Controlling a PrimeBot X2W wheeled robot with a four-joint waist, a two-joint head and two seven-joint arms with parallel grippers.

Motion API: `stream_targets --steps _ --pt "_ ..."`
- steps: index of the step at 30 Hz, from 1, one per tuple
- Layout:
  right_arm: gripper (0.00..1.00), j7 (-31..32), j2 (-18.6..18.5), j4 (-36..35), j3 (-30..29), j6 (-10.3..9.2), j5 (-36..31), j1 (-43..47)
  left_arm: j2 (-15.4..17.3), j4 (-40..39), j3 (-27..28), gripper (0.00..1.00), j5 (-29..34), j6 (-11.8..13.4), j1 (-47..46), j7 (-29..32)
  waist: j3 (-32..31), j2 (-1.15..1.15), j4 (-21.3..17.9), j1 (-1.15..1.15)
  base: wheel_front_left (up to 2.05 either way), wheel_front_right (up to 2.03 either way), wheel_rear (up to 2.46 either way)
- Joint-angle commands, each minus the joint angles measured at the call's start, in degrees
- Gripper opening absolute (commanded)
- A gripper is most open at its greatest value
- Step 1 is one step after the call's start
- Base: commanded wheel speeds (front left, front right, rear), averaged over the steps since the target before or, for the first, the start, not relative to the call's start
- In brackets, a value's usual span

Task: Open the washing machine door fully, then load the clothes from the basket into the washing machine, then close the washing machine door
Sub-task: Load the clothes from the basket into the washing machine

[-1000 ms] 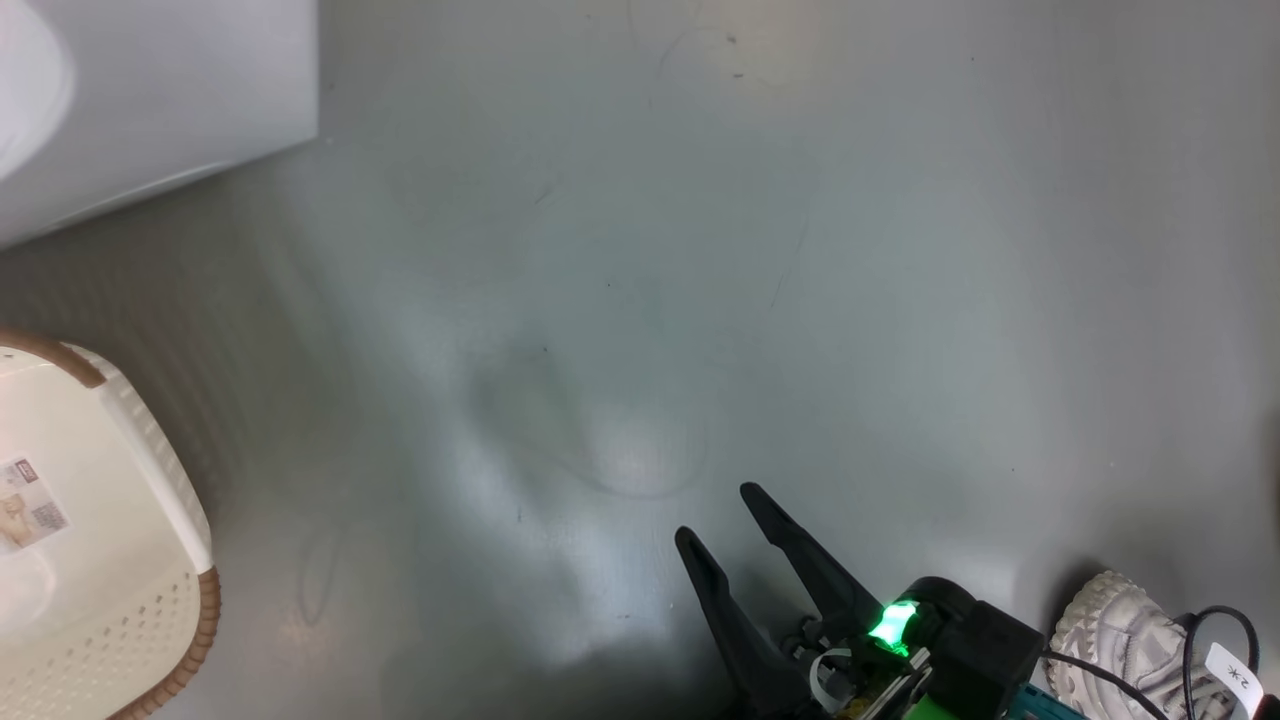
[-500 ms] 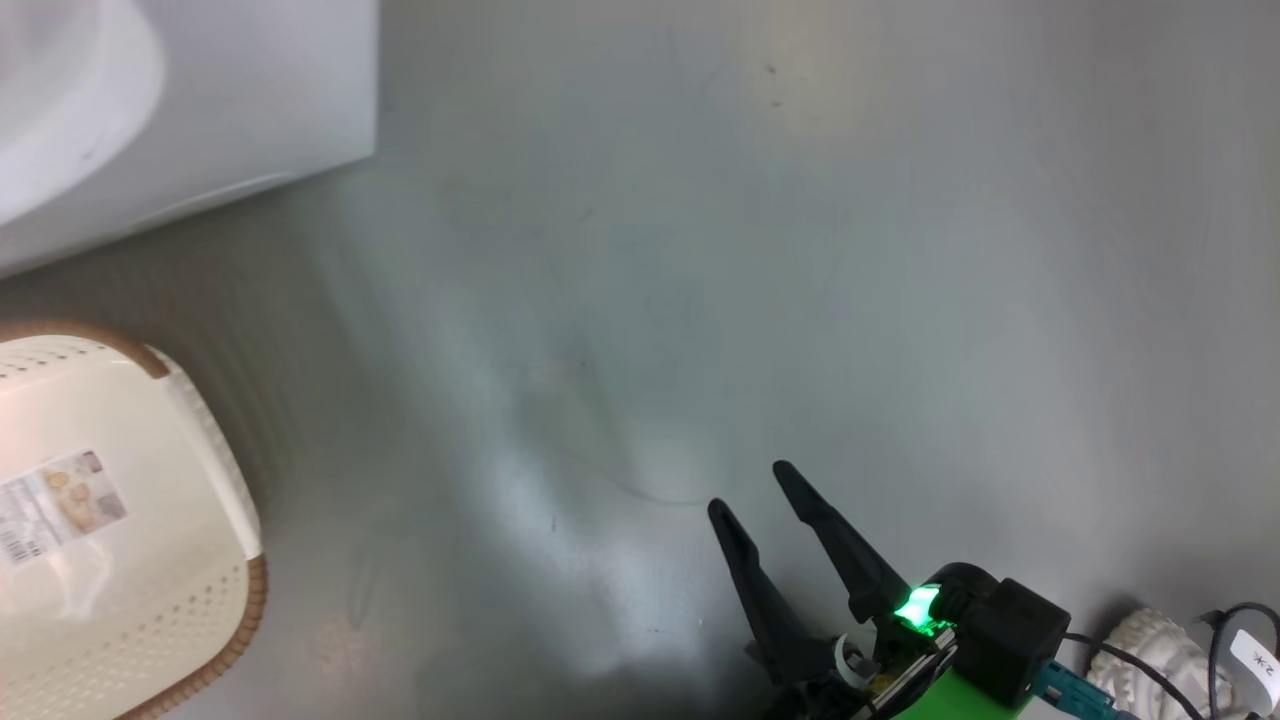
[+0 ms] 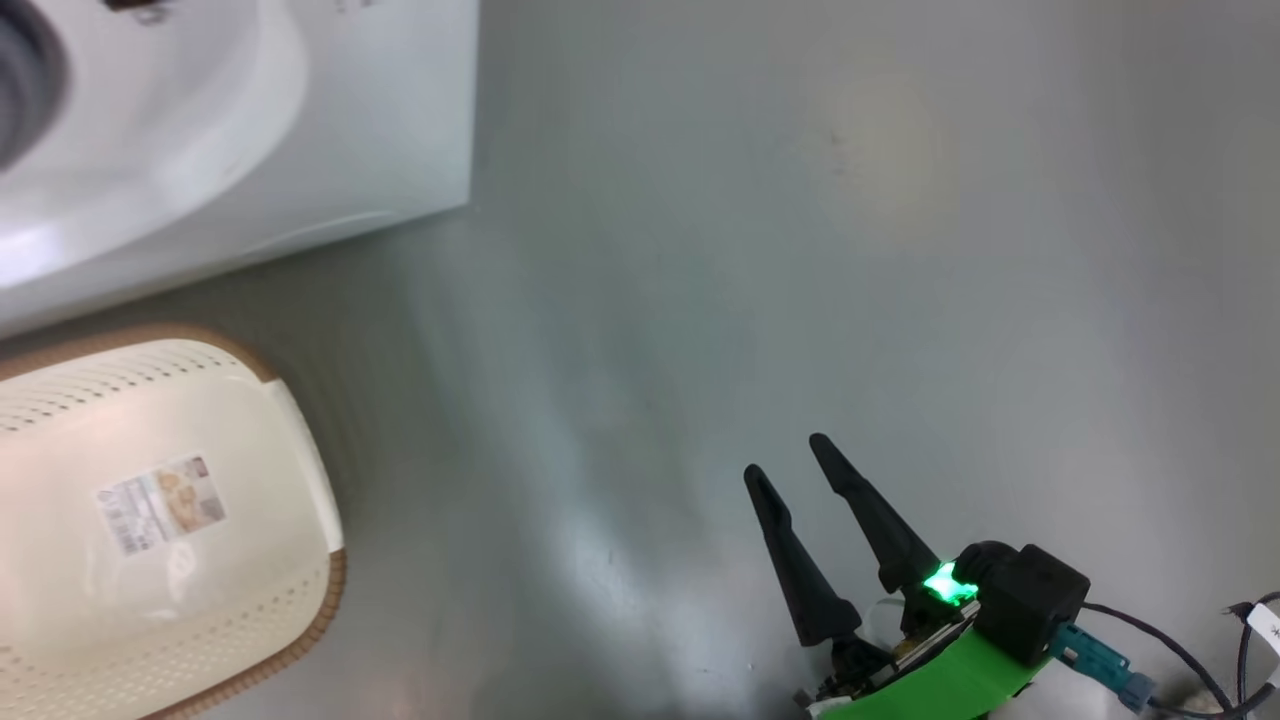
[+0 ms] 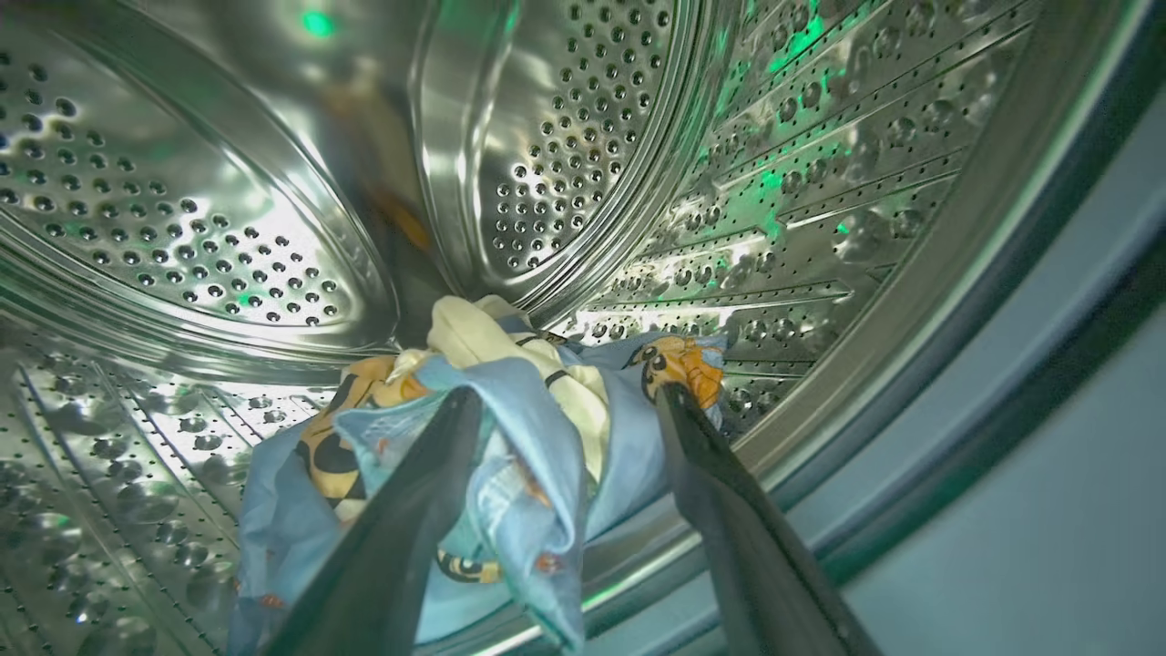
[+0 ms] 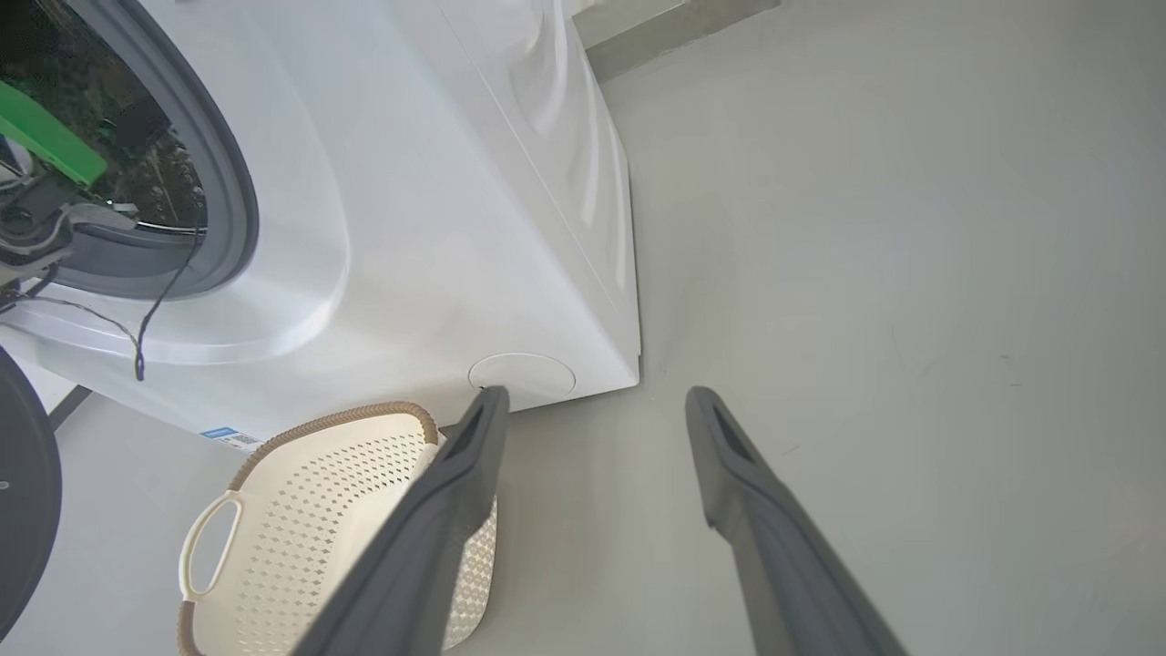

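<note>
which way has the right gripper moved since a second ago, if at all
Yes. The camera has swung too, but the right gripper now sits closer to the pale floor patch: it has moved up the view.

Stock on view:

- One washing machine is standing at 10 o'clock in the head view.
- One washing machine door is showing its dark edge at 8 o'clock in the right wrist view.
- One steel drum, one round cover and one blue label are showing on the machine.
- One basket is sitting at 8 o'clock in the head view, carrying one sticker.
- One bundle of clothes is lying in the drum, mixing three colours: light blue, cream and orange. Separate pieces cannot be counted.
- Two tools are showing, the left tool and the right tool, each with two fingers, four in all.
</note>
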Motion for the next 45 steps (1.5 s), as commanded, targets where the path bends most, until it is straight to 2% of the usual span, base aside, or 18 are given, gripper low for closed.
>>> stream_targets --steps 1,14,20,32,45 --pt "1.00 -0.27 -0.40 -0.47 0.91 0.16 0.15 -0.13 2.53 -0.53 1.64 1.00 0.31 0.30 1.14 -0.90 -2.47 0.00 1.87 0.00 0.00 0.00 0.00" --pt "1.00 -0.27 -0.40 3.19 -1.54 0.16 -0.31 -1.20 -2.22 0.41 1.55 1.00 0.85 0.33 5.71 -4.15 -8.59 0.00 5.31 0.00 0.00 0.00 0.00" --pt "1.00 -0.27 -0.40 5.19 -2.72 0.16 -0.46 -1.16 -5.25 -1.41 2.47 1.00 2.65 0.52 11.44 -4.72 -13.00 0.00 6.84 0.00 0.00 0.00 0.00" --pt "1.00 -0.27 -0.40 8.23 -5.58 0.16 -1.15 0.32 -13.94 -10.19 15.19 1.00 11.34 0.25 27.01 -4.78 -21.33 0.00 8.55 0.00 0.00 0.00 0.00" --pt "1.00 -0.27 -0.40 9.98 -8.18 0.16 -2.22 2.82 -24.20 -16.89 28.59 1.00 23.69 -1.77 42.56 -4.78 -29.54 0.00 10.83 0.00 0.00 0.00 0.00"
